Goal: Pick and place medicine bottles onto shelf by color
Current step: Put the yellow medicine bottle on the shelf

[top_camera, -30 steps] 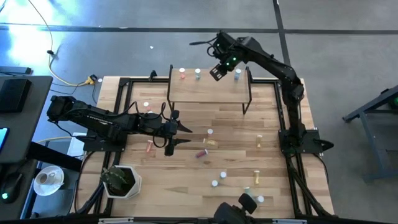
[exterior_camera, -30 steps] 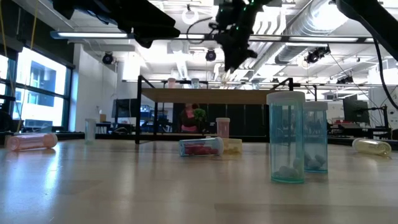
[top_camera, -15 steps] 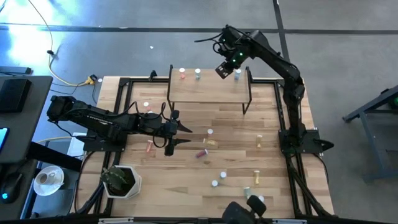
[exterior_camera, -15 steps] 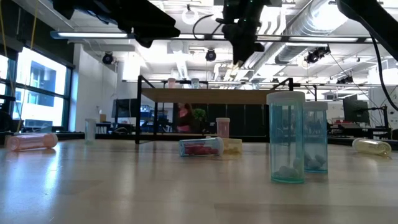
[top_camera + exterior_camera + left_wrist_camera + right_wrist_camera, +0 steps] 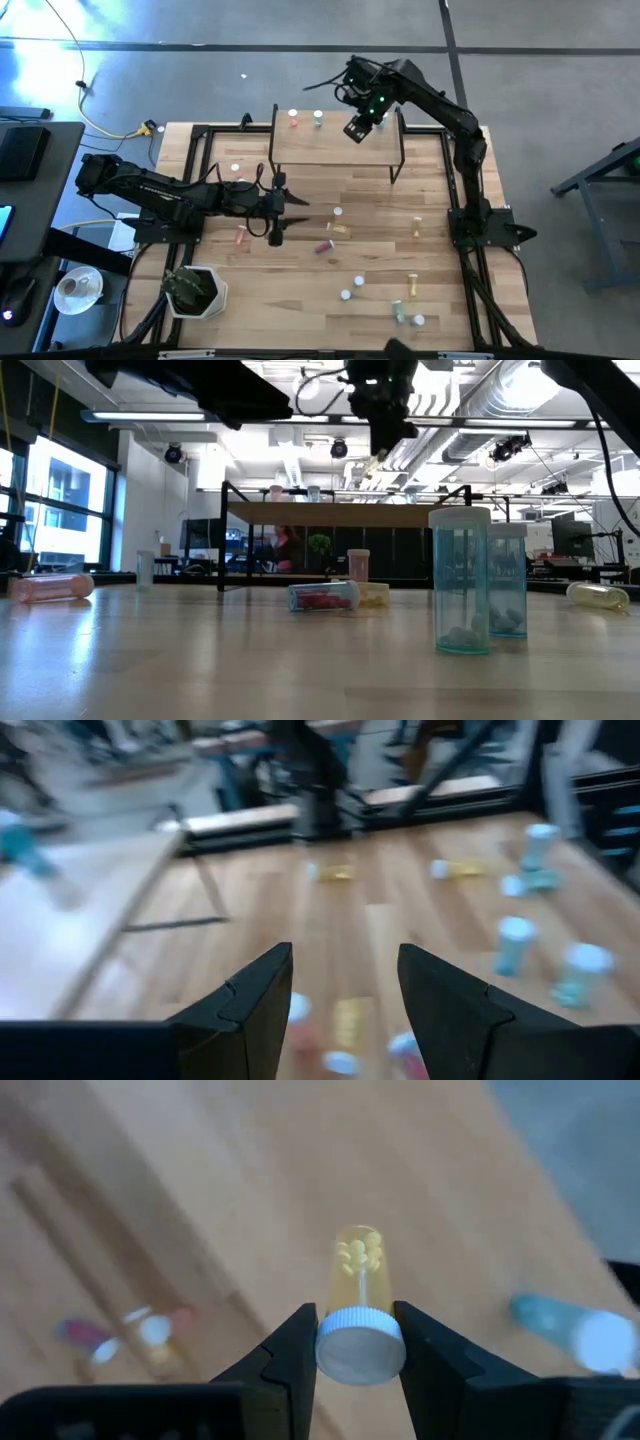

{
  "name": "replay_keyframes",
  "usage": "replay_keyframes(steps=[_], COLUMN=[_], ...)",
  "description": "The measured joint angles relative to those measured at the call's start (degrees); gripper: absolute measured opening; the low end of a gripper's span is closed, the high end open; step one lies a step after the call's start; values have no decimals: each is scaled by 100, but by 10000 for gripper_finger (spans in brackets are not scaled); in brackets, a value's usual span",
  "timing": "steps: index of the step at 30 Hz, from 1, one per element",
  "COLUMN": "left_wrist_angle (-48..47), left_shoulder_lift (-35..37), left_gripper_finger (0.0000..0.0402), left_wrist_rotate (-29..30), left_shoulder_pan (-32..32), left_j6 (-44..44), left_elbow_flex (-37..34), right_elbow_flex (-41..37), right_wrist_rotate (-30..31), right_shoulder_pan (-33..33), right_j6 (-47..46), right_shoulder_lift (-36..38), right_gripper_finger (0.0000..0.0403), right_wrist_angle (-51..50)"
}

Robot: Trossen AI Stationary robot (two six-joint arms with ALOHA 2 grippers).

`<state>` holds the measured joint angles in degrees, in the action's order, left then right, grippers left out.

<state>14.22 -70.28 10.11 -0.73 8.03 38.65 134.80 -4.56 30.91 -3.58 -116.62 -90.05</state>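
The right gripper is up in the air over the right back part of the small light-wood shelf on thin black legs. In its wrist view the right gripper squeezes a little yellow medicine bottle with a white cap between its two dark fingers, with the cap pointing at the camera. In the low view the right gripper hangs above the shelf.

Three tiny bottles already stand along the back edge of the shelf: a red one, a blue-grey one beside it, and another blue-grey one near the right corner.

The left gripper hangs over the big wooden plank table, in front of the shelf and on the left side. Its two dark fingers stand apart and there is nothing between them.

More bottles sit on the table. A pink bottle lies near the left gripper. A red bottle and a yellow bottle lie close together in the middle. Two yellow ones are on the right side. In the low view two tall blue-grey bottles stand close to the camera, and a pink bottle lies far to the left.

A white pot with a green plant sits at the front left corner of the table
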Motion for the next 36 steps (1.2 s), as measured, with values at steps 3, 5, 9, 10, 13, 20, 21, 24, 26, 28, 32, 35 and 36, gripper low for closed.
replay_keyframes(steps=[3,5,9,10,13,20,21,24,26,28,32,35,36], left_wrist_angle=[265,385,382,379,380,784,855,1015,1074,1147,1173,1227,1236], left_shoulder_lift=[0,0,0,0,0,0,0,0,0,0,0,0,0], left_gripper_finger=[174,174,174,174,174,175,174,174,175,175,175,174,175], left_wrist_rotate=[664,889,752,689,478,455,446,446,462,531,557,567,573], left_shoulder_pan=[-12,-67,-227,-258,-324,-343,-343,-343,-343,-343,-343,-343,-343], left_j6=[293,433,419,383,229,-34,-39,-52,-54,-50,-50,-52,-41], left_elbow_flex=[0,2,2,2,2,2,2,2,2,2,2,2,2], right_elbow_flex=[5,11,13,13,13,13,13,13,13,14,15,15,15], right_wrist_rotate=[-497,-799,-1321,-1474,-1811,-1830,-1822,-1822,-1824,-1846,-1910,-1931,-1942], right_shoulder_pan=[-206,-358,-689,-781,-1048,-1554,-1610,-1733,-1796,-1855,-1945,-1977,-1980], right_j6=[190,346,670,749,917,964,963,838,807,803,766,605,599], right_shoulder_lift=[4,11,15,15,15,16,17,17,20,21,24,24,24], right_gripper_finger=[103,103,103,103,103,103,103,103,103,103,103,103,103], right_wrist_angle=[1,1,1,1,1,274,347,532,626,737,851,851,850])
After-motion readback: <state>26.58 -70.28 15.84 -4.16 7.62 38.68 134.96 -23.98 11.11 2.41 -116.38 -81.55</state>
